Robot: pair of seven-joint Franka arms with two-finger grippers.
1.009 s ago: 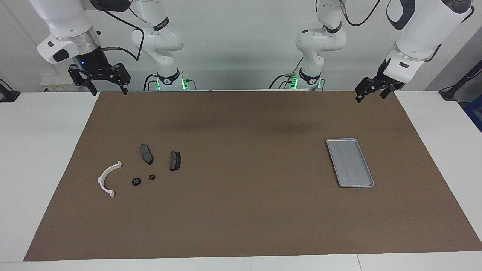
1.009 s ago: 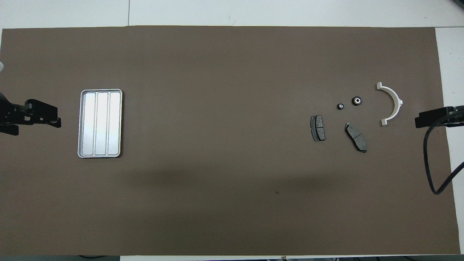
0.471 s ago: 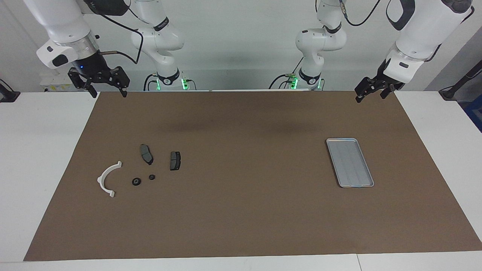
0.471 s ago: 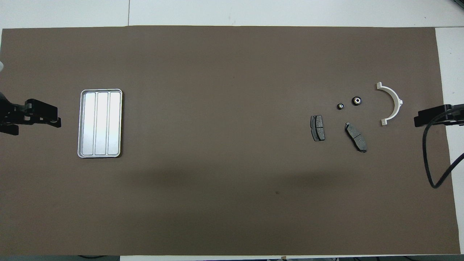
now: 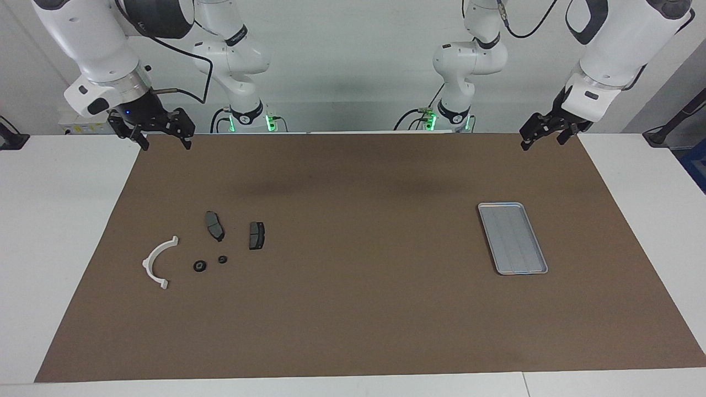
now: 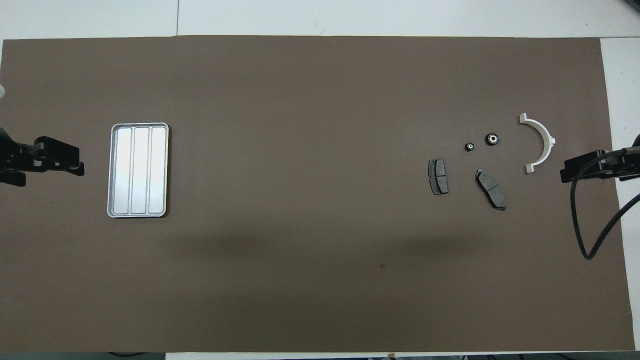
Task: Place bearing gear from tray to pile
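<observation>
The silver ridged tray (image 5: pixel 513 238) (image 6: pixel 138 170) lies toward the left arm's end of the table, and nothing lies in it. The pile is toward the right arm's end: a white half-ring bracket (image 5: pixel 157 262) (image 6: pixel 540 142), two dark brake pads (image 5: pixel 214 225) (image 5: pixel 256 235), and two small black round bearing gears (image 5: pixel 200 266) (image 5: pixel 222 259) (image 6: pixel 492 138) (image 6: pixel 469 146) between them. My right gripper (image 5: pixel 166 144) (image 6: pixel 564 174) hangs open and empty over the mat's edge beside the bracket. My left gripper (image 5: pixel 541 142) (image 6: pixel 80 169) waits open and empty beside the tray.
A brown mat (image 5: pixel 353 309) covers most of the white table. The right arm's black cable (image 6: pixel 582 225) hangs over the mat's edge at that arm's end. The arm bases (image 5: pixel 245 113) (image 5: pixel 452 113) stand at the robots' edge.
My right gripper has come down a little and moved inward toward the bracket, staying open. The left arm, the tray and the pile have not moved.
</observation>
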